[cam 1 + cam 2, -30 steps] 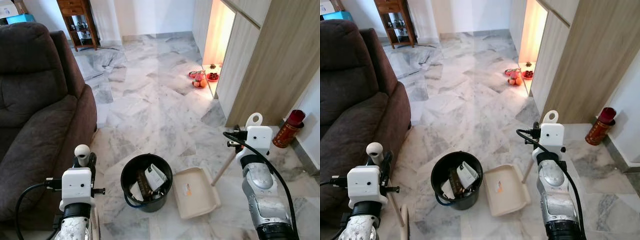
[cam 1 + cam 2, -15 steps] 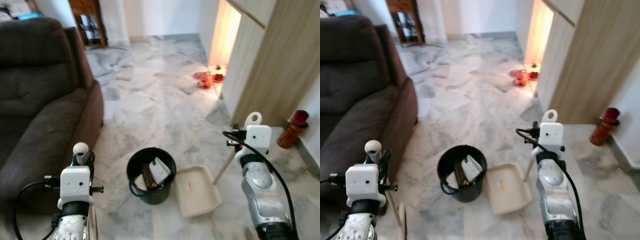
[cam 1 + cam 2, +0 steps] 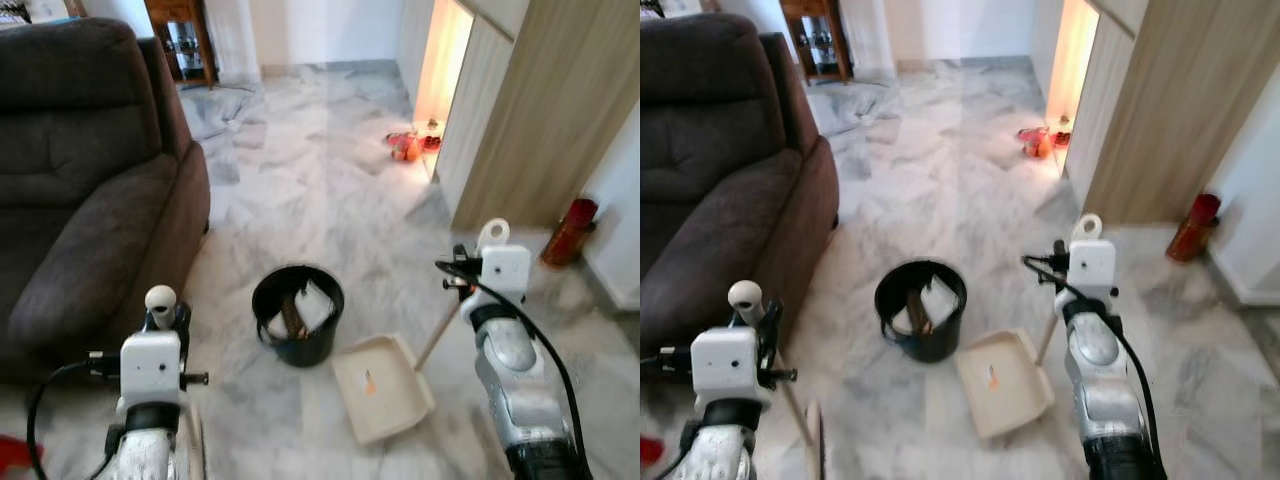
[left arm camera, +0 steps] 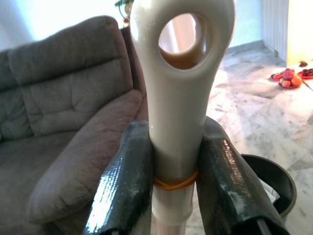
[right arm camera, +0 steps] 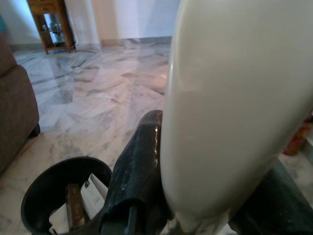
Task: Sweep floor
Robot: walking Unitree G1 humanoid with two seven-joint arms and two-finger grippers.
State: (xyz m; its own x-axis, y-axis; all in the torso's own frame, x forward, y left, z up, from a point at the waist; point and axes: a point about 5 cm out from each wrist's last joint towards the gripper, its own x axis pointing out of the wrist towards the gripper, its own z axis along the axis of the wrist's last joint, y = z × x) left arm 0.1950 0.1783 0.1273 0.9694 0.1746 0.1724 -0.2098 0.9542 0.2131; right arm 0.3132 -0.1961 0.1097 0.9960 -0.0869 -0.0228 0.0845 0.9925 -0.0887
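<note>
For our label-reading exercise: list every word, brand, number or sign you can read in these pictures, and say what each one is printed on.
No text can be read anywhere.
White packet in the black bin: any print too small and blurred to read.
Red canister by the wooden cabinet: no legible label.
Orange mark on the dustpan: a speck, not lettering.
Handles held in the left claw and right claw: plain, unmarked.

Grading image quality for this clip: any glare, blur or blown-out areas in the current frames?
Left eye view: sharp, but the lit alcove in the wooden cabinet wall is blown out. Left wrist view: cream looped broom handle crisp, window behind overexposed. Right wrist view: cream dustpan handle soft and too close, round black bin clearer.
</note>
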